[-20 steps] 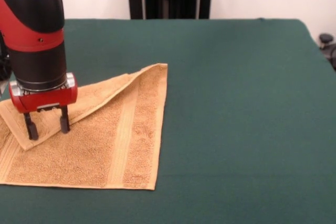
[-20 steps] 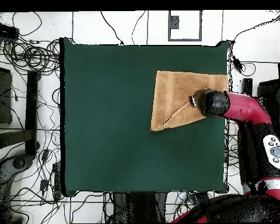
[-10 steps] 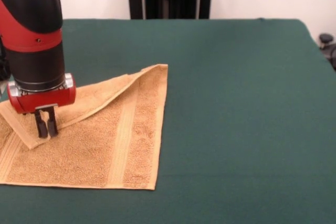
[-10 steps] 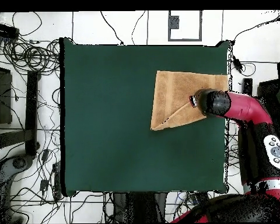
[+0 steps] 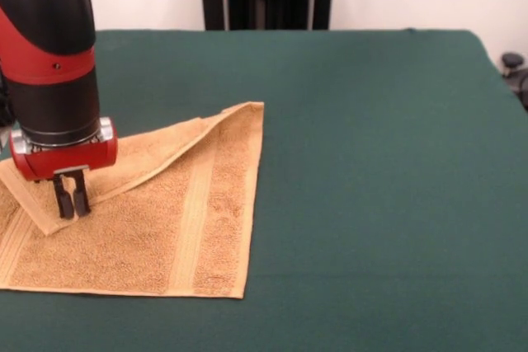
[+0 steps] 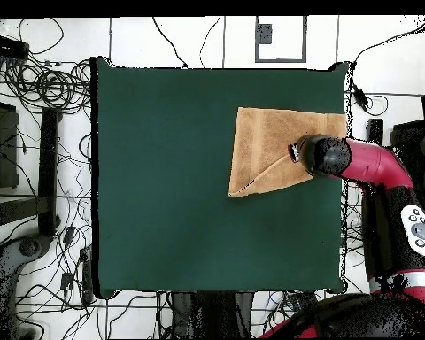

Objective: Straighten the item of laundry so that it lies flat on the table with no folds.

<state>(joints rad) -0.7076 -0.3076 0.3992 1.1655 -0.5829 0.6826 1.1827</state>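
At the far left of the front view, my claw point(image 5: 72, 198) was down on the towel point(image 5: 169, 220), its two dark fingers point(image 5: 63, 200) drawn tight together. They were pinched on the folded-over flap of the cloth near the flap's lower point, with terry showing on both sides of the tips. My red and black arm point(image 5: 51, 63) rose straight above it and hid the towel's far left part.

The towel lay at the left of the table point(image 5: 371, 187), towards the near edge, and it was not flat. One corner had been turned over onto the rest, making a long diagonal fold that ran from beside my claw up and to the right, ending at the towel's raised far corner. Below that fold the cloth lay smooth on the green cover. A smoother woven band point(image 5: 194, 220) ran down it, right of my claw, towards the near hem. The near hem and the right edge were straight.

Right of the towel, the dark green table stretched plain to its far side.

From overhead, the towel point(image 6: 265, 146) sat against one side edge of the table point(image 6: 163, 177), the folded triangle pointing towards the table's middle, and my arm point(image 6: 353, 164) reached in over that edge onto the fold.
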